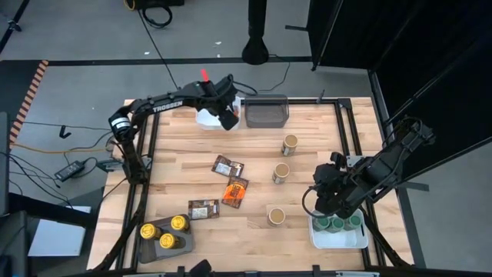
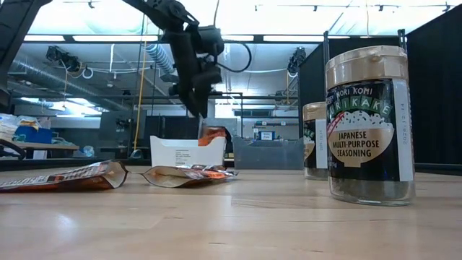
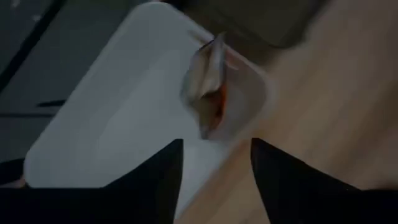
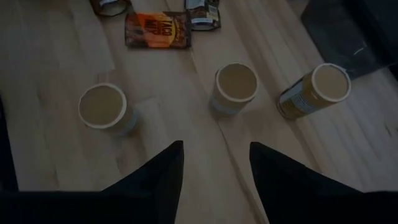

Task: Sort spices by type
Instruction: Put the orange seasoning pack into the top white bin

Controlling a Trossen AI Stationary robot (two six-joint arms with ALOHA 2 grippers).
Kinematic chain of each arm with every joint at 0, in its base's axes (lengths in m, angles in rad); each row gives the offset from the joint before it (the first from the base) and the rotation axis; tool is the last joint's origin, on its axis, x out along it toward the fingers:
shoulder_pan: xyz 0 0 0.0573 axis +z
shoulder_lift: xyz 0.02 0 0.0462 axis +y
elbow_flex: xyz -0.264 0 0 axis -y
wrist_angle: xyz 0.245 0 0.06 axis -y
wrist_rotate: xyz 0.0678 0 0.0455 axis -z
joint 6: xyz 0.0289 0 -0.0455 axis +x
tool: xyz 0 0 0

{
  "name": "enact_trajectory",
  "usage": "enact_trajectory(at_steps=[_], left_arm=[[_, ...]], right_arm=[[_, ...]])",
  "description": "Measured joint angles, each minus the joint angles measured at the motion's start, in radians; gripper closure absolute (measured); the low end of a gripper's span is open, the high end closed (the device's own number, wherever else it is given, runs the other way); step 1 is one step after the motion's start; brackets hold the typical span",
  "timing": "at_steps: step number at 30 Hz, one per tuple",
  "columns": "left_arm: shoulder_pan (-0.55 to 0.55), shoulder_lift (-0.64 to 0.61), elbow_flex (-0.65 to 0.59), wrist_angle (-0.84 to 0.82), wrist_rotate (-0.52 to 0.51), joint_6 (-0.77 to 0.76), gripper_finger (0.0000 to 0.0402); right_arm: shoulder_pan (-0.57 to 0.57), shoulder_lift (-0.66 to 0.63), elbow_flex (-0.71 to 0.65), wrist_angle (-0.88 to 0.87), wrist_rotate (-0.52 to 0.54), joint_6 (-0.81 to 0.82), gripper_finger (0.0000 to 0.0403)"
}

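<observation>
Currently a packet (image 3: 208,87) is being left propped on edge in the white tray (image 3: 112,118) at twelve o'clock beneath the parted left gripper (image 3: 214,165) — tipping out over the rim is being risked; right gripper (image 4: 213,163) is likewise being held apart.

Plenty of bare wood ran down the light butcher-block tabletop (image 1: 307,131) between the flat brown and orange packets (image 1: 228,167) mid-table and the three tan-lidded round jars (image 1: 280,172). The far edge was crowded: white rectangular tray (image 1: 206,118), grey rectangular tray (image 1: 265,112).
</observation>
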Motion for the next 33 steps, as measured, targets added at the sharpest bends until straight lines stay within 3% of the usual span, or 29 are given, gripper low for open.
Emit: enact_trajectory(at_steps=[7,13,18,23,27,33], left_arm=[[-0.054,-0.047,0.001,-0.08,-0.048,0.048,0.019],[-0.154,-0.11,0.001,-0.114,0.121,0.05,0.0189],[-0.33,-0.126,-0.012,-0.135,0.201,0.272,0.0188],[-0.445,-0.124,-0.145,-0.02,0.194,0.339,0.0183],[-0.465,-0.123,-0.265,0.124,0.192,0.325,0.0173],[-0.476,-0.123,-0.384,0.166,0.2,0.321,0.0149]], right_arm=[[0.0,0.0,0.0,0.0,0.0,-0.018,0.021],[0.0,0.0,0.0,0.0,0.002,-0.02,0.021],[0.0,0.0,0.0,0.002,0.003,-0.026,0.0211],[0.0,0.0,0.0,0.014,0.003,-0.026,0.0209],[0.0,0.0,0.0,0.015,0.003,-0.025,0.021],[0.0,0.0,0.0,0.016,0.003,-0.002,0.0209]])
